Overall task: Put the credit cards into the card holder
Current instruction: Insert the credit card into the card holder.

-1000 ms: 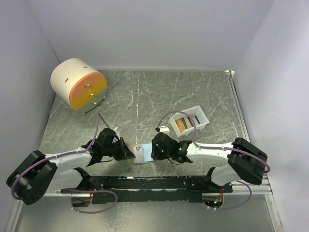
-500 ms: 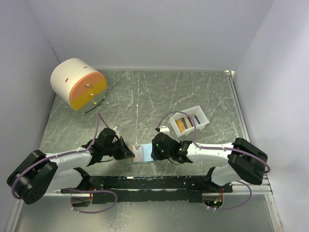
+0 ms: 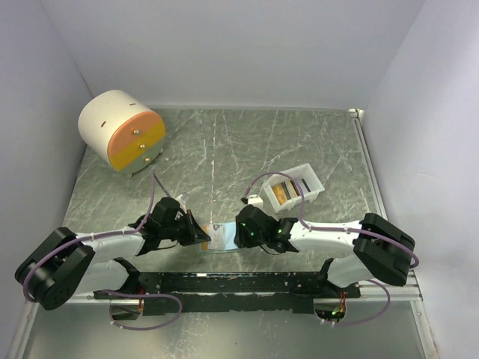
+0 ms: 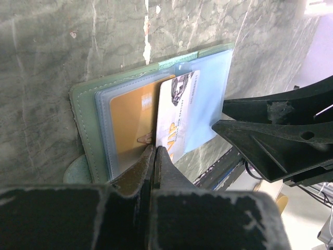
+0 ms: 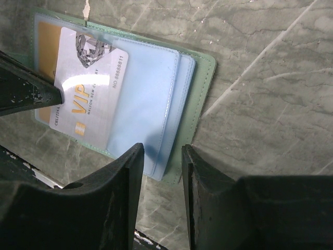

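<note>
The card holder (image 3: 221, 238) lies open on the table between my two grippers, sage green outside (image 5: 202, 86) and pale blue inside. An orange-gold card (image 4: 130, 120) sits in its left pocket. My left gripper (image 4: 154, 149) is shut on the edge of a white VIP card (image 4: 176, 117), which lies partway over the blue pockets (image 5: 86, 88). My right gripper (image 5: 158, 154) is open, its jaws astride the holder's right blue flap and green edge. In the top view the left gripper (image 3: 202, 238) and the right gripper (image 3: 238, 235) flank the holder.
A small white tray (image 3: 310, 179) with more cards (image 3: 282, 193) stands behind the right gripper. A round cream-and-orange drawer cabinet (image 3: 123, 131) stands at the back left. The black base rail (image 3: 232, 284) runs along the near edge. Walls close in on three sides.
The left arm has shifted slightly, nudging its gripper toward the holder. The holder and the right arm look unmoved.
</note>
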Robot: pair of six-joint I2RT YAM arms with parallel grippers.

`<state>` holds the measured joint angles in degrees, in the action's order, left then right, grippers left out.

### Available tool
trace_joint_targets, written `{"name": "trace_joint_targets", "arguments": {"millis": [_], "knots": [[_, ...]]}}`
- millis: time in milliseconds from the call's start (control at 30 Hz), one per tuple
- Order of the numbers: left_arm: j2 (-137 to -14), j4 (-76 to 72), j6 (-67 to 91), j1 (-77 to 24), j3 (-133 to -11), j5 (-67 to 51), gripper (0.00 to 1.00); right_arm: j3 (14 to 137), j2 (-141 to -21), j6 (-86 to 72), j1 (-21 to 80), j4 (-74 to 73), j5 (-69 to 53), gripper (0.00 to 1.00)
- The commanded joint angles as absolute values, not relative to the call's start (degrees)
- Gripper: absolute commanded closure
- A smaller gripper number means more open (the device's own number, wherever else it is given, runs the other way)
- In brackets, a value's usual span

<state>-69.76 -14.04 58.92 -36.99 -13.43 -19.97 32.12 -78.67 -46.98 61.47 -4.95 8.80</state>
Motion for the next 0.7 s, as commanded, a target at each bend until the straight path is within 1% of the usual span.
{"name": "trace_joint_targets", "arguments": {"millis": [0,233,667], "knots": [[-69.4,-14.2,58.7,-36.9,-12.7,-17.5,0.93,31.3,-79.8,-47.4,62.0,-6.6,8.6,0.64],[-66.1,-13.3,59.9,-36.9,-11.7,-15.2,0.93,31.3,-80.1,-47.4,62.0,-6.2,8.4,0.64],[-69.2,-19.2,61.5,-37.0,-9.7,-19.0,0.93,31.2,-80.4,-47.7,62.0,-5.8,8.4,0.64]]}}
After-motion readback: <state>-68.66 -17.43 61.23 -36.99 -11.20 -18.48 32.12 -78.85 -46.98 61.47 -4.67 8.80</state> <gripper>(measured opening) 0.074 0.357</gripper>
